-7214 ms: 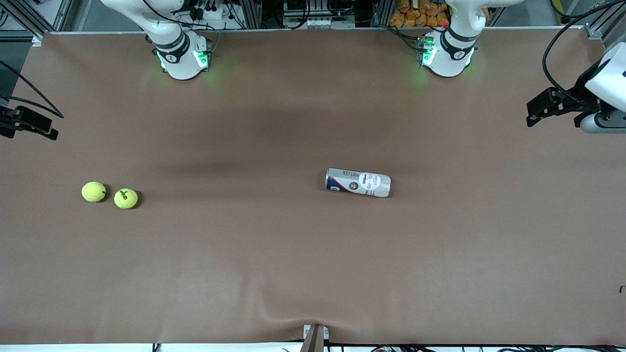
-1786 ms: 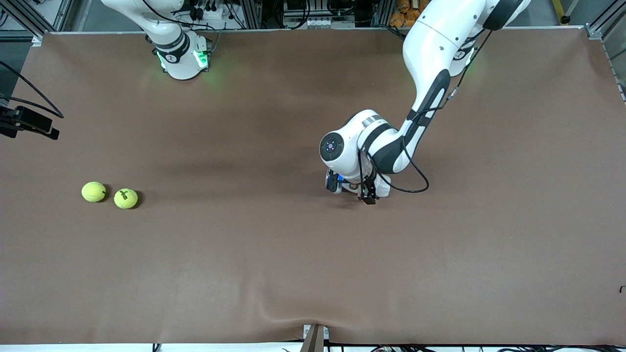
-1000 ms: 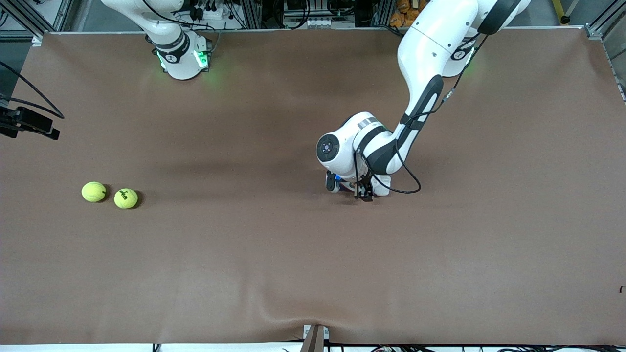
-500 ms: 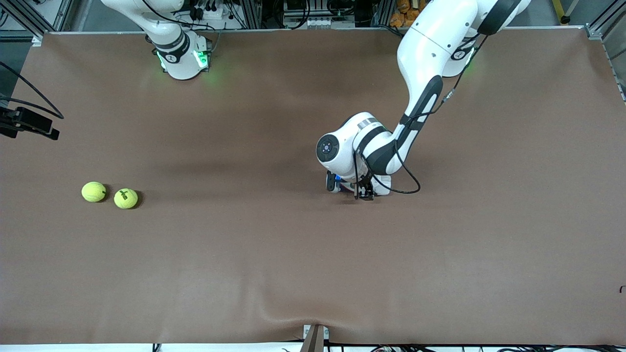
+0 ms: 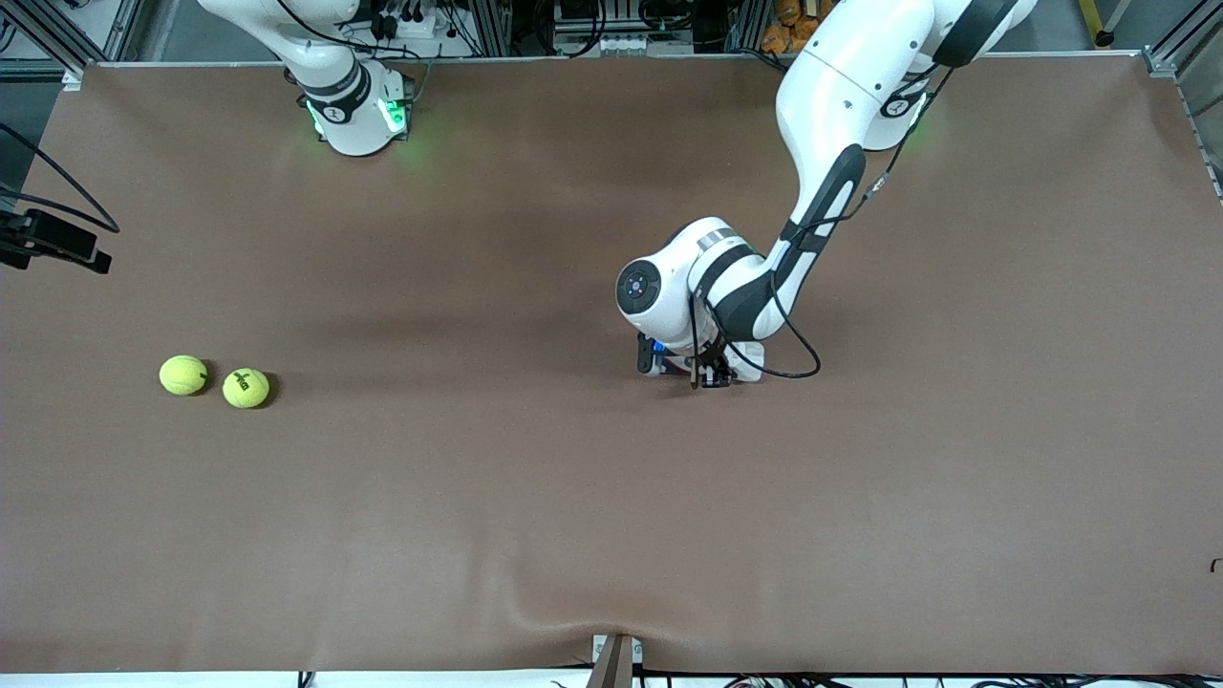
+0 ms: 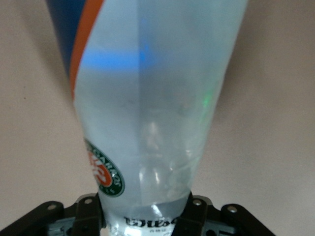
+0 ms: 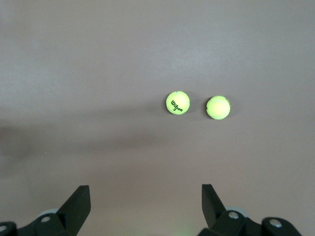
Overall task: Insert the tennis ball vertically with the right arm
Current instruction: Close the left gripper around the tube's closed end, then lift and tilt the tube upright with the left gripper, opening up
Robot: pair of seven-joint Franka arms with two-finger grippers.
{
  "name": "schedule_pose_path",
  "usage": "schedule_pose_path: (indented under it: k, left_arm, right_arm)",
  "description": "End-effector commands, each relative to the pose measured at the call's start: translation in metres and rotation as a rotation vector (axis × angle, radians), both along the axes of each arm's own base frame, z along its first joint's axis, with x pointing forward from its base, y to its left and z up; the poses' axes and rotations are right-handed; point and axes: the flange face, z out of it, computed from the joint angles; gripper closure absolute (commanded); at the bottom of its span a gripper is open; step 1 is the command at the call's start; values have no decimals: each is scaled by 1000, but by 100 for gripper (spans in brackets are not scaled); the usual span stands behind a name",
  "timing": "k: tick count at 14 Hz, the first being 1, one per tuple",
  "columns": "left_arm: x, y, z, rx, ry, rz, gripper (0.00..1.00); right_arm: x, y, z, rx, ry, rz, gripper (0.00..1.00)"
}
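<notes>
Front view, from the right arm's end of the table toward the left arm's: the right gripper (image 5: pixel 57 250) waits at the table's edge, its black body only partly in frame, and the right wrist view shows its two fingers (image 7: pixel 78 204) spread wide apart with nothing between them. Two yellow-green tennis balls lie on the brown table (image 5: pixel 478 497) near that end, well apart from everything else: a plain ball (image 5: pixel 182 375) closest to the end and, just beside it, a printed ball (image 5: pixel 246 388) with dark lettering, slightly nearer the front camera. Both also show in the right wrist view, side by side on bare cloth. The right arm's base (image 5: pixel 355 113) glows green at the table's top edge. Toward the middle, the left arm (image 5: pixel 831 143) reaches down from its own base, its wrist bent low over a can (image 5: pixel 747 361) that lies on its side, mostly hidden under the wrist. The left gripper (image 5: pixel 712 375) is down on the can, and the left wrist view shows the clear tube, with its blue and orange band and a round green logo, running out from between the fingers (image 6: pixel 194 211), which are clamped against its sides near the lettered end. A black cable (image 5: pixel 798 358) loops from the left wrist down to the table beside the can.
</notes>
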Motion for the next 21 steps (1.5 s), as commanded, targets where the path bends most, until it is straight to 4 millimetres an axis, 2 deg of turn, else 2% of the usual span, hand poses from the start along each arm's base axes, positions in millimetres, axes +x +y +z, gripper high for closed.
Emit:
schedule_pose_path:
  k: [1, 5, 8, 13, 15, 19, 21]
  left_arm:
    - [3, -2, 2, -2, -25, -3, 41]
    - [2, -5, 7, -13, -28, 0, 42]
    - [8, -16, 26, -64, -40, 30, 42]
    - [-1, -55, 52, -204, -60, 51, 43]
    - [-1, -70, 71, -289, -118, 80, 43]
    - [5, -100, 94, -540, -236, 212, 43]
    - [13, -108, 108, -661, -307, 281, 43]
  right_arm:
    - [-1, -2, 0, 16, 5, -15, 0]
    - [-2, -4, 0, 17, 10, -18, 0]
    - [-3, -5, -1, 17, 14, -19, 0]
    - [-5, -15, -1, 19, 22, -37, 0]
    - [-5, -13, -2, 21, 29, -19, 0]
    - [-7, -21, -3, 30, 28, -21, 0]
    - [-7, -22, -3, 31, 29, -8, 0]
